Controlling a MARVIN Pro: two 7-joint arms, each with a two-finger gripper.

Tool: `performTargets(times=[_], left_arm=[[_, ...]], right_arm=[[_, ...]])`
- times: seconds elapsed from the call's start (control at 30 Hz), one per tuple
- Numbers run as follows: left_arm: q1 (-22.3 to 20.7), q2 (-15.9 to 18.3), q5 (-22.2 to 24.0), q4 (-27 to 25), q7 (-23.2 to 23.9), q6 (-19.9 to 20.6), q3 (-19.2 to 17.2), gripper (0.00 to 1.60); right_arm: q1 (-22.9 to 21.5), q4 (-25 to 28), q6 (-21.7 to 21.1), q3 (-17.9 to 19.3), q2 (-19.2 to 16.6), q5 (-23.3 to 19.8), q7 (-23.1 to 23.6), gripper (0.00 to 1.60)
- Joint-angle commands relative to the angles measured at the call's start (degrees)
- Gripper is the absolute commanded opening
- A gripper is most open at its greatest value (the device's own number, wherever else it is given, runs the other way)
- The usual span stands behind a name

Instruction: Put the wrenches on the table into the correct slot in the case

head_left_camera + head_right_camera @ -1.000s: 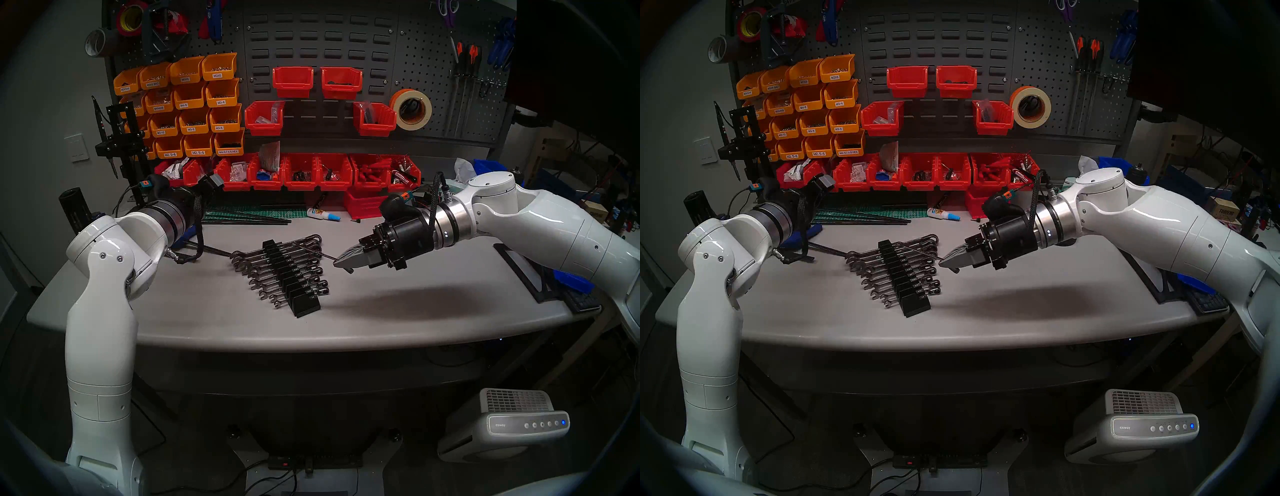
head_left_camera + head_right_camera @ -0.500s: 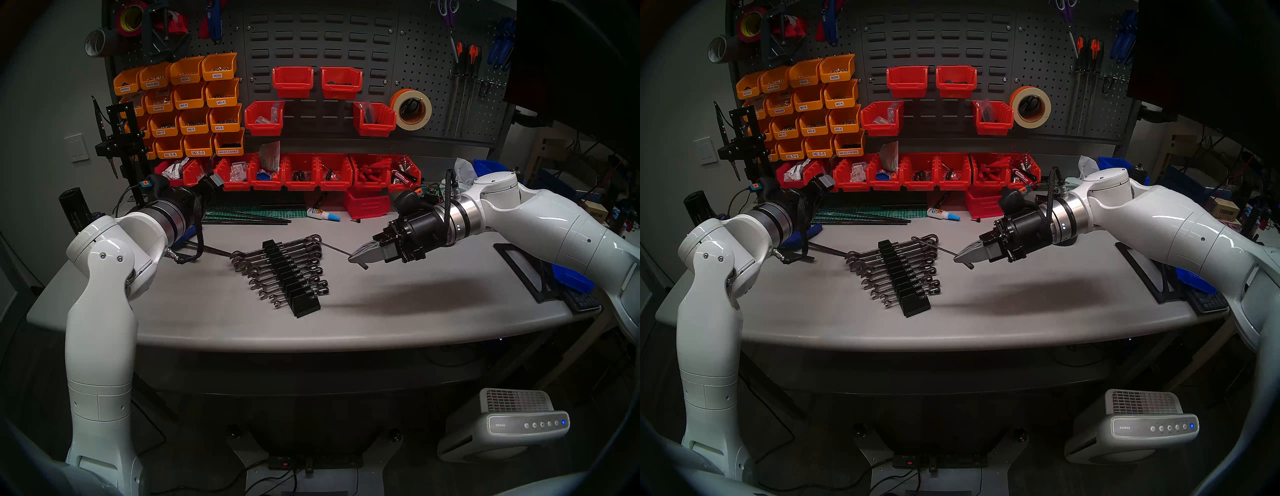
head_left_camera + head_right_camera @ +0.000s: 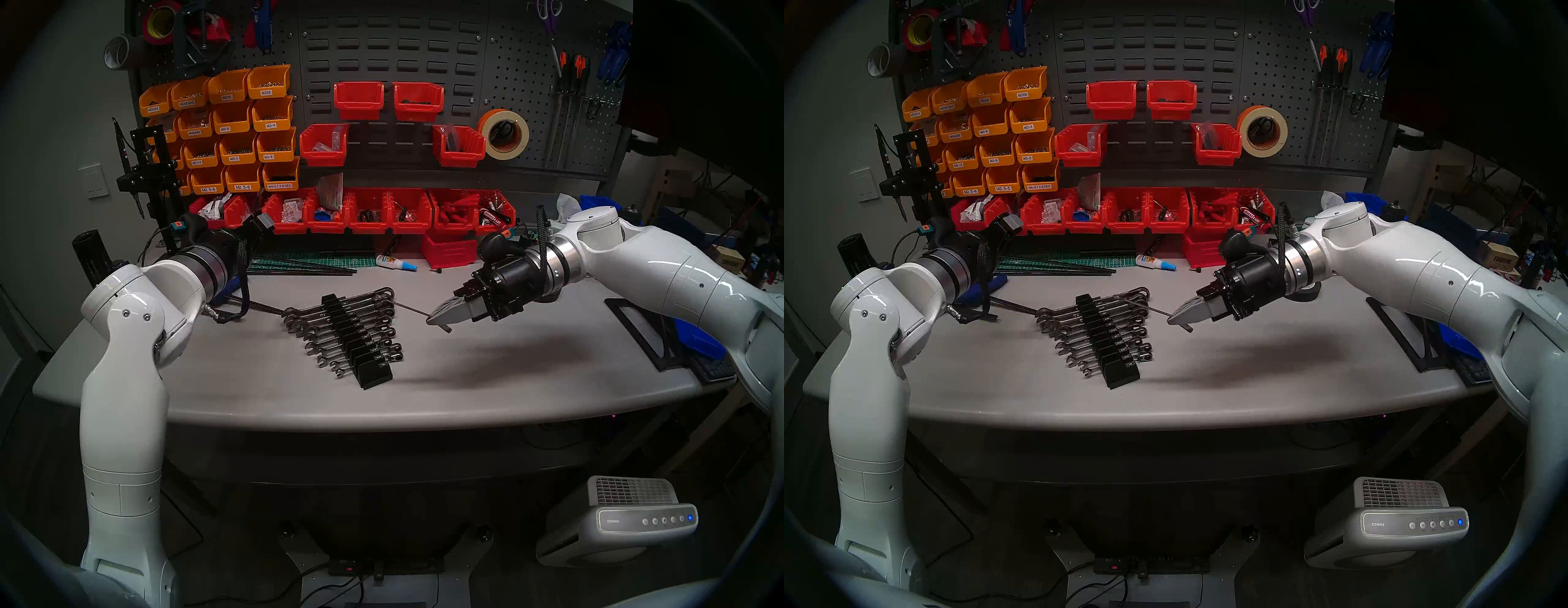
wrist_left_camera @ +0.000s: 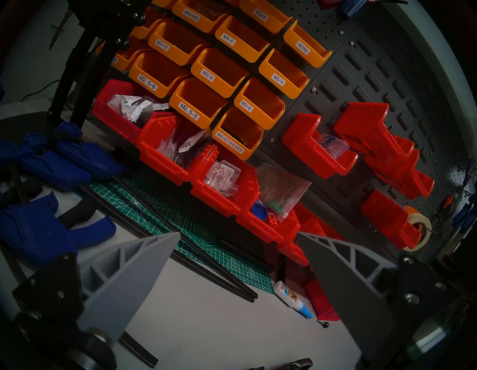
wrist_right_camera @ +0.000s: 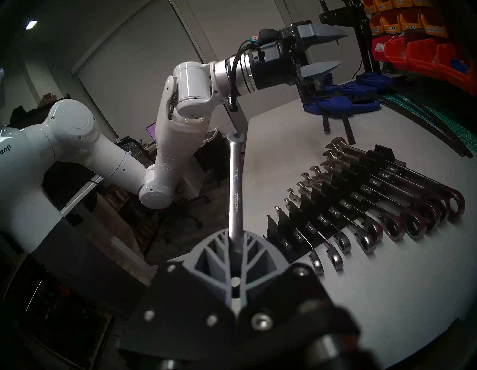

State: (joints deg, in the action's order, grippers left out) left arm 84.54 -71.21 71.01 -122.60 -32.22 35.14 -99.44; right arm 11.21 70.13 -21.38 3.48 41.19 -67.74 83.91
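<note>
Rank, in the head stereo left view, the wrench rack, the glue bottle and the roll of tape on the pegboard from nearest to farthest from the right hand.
From the right hand, which holds a wrench:
1. Wrench rack, on the table to its left, nearest.
2. Glue bottle, lying farther back near the red bins.
3. Roll of tape, hanging high on the pegboard, farthest.

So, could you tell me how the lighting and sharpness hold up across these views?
Head views: dim, fisheye-bent, with a broad soft shadow on the table under the right gripper. Right wrist view: the held wrench is sharp, glare on the racked ring ends. Left wrist view: bright bins, blurred near fingers.
</note>
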Motion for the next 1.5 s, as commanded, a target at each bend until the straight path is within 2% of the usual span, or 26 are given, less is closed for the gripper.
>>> performTargets(times=[0.0,0.47,0.8,1.0,1.47], left_arm=[[-1.6,0.0,0.1,-1.6,0.7,-0.5,-0.2,1.6],[-1.5,0.1,0.1,-1.6,0.6,-0.5,-0.2,1.6],[-1.5,0.1,0.1,-1.6,0.6,-0.5,-0.2,1.6],[-1.5,0.1,0.1,-1.6,0.6,-0.4,-0.2,1.6],[-1.5,0.1,0.1,-1.6,0.6,-0.5,-0.2,1.6]], right_arm=[[-2.9,-3.2,0.0,-0.4,4.4,0.5,1.1,0.0],[-4.1,-7.5,0.0,-3.9,8.6,0.5,1.1,0.0],[-5.6,-8.6,-0.1,-6.0,9.5,0.3,1.1,0.0],[-6.1,-10.2,0.6,-7.2,12.0,0.2,1.1,0.0],[-8.1,-9.8,2.2,-9.3,10.7,-1.1,1.1,0.0]])
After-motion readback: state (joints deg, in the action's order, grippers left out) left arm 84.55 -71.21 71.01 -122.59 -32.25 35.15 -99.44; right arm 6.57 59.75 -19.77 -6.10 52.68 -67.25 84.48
